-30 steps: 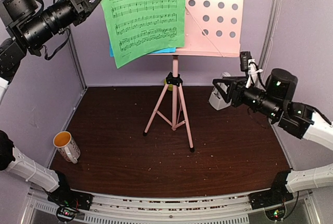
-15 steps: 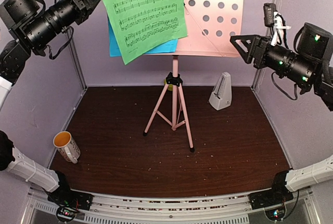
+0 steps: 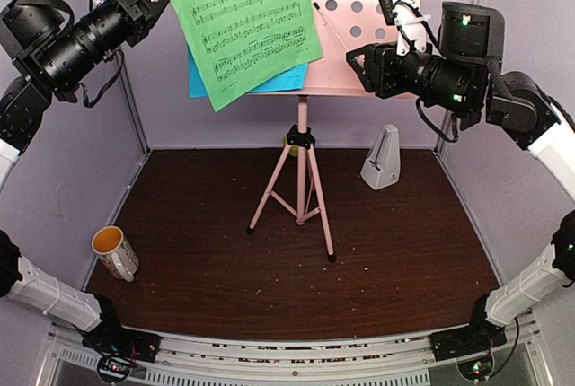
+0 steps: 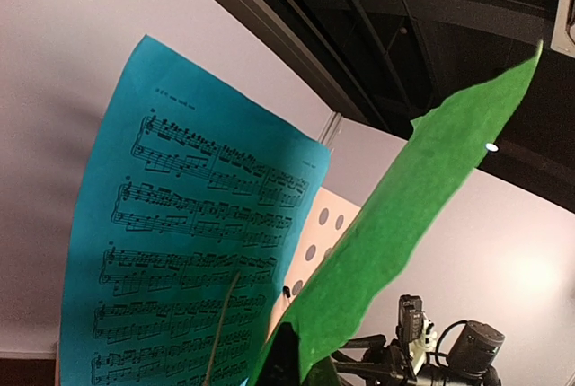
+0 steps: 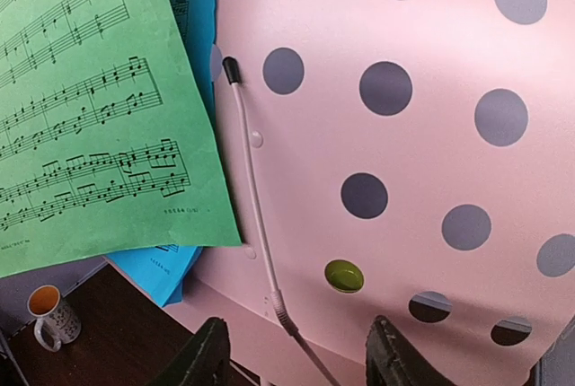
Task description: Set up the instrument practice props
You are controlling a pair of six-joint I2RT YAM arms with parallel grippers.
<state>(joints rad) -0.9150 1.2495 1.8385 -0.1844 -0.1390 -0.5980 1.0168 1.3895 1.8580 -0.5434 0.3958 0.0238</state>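
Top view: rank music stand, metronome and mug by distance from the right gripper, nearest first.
1. music stand: its pink panel is right beside the right gripper.
2. metronome: on the table, back right.
3. mug: far left, towards the near edge.

Dark brown wooden worktop (image 3: 198,260), dotted with pale specks.

The pink music stand (image 3: 301,193) plants its three tripod feet near the middle. A white metronome (image 3: 382,160) stands upright to the right, near the back wall. A white mug (image 3: 115,252) sits at the left edge. A sliver of a lime-green bowl (image 3: 287,144) shows behind the stand's pole.
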